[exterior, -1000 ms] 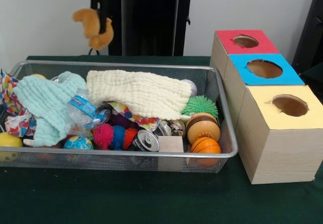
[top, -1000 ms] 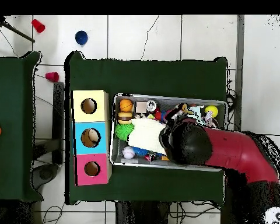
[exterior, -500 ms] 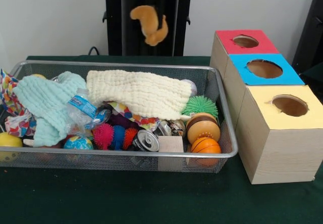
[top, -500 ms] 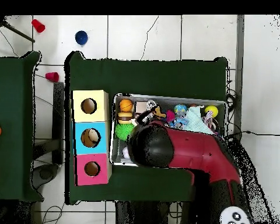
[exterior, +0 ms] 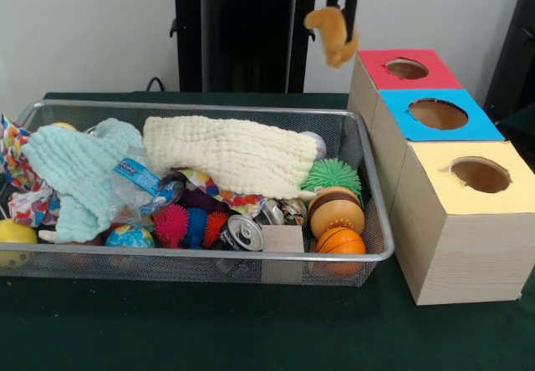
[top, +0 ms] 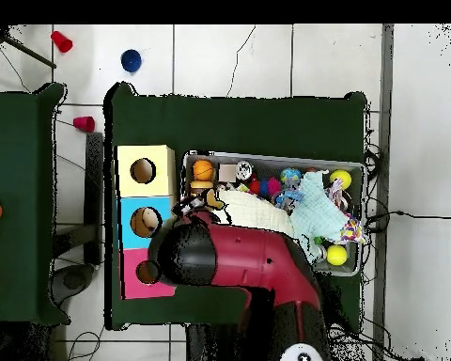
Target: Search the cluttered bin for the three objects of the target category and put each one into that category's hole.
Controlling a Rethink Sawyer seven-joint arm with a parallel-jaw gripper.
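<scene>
Orange-tan plush, a small stuffed toy (exterior: 333, 33), hangs in the air clamped in the gripper (exterior: 344, 5), just beside the upper left edge of the red-topped box (exterior: 407, 70) and above the table's green cloth (exterior: 251, 329). Below and to the left, the wire-mesh bin (exterior: 251, 258) holds a cream cloth (exterior: 230, 154), a mint cloth (exterior: 79, 170), spiky balls and a can (exterior: 242, 233). The blue-topped box (exterior: 439, 114) and yellow-topped box (exterior: 476, 179) stand in a row with the red one.
</scene>
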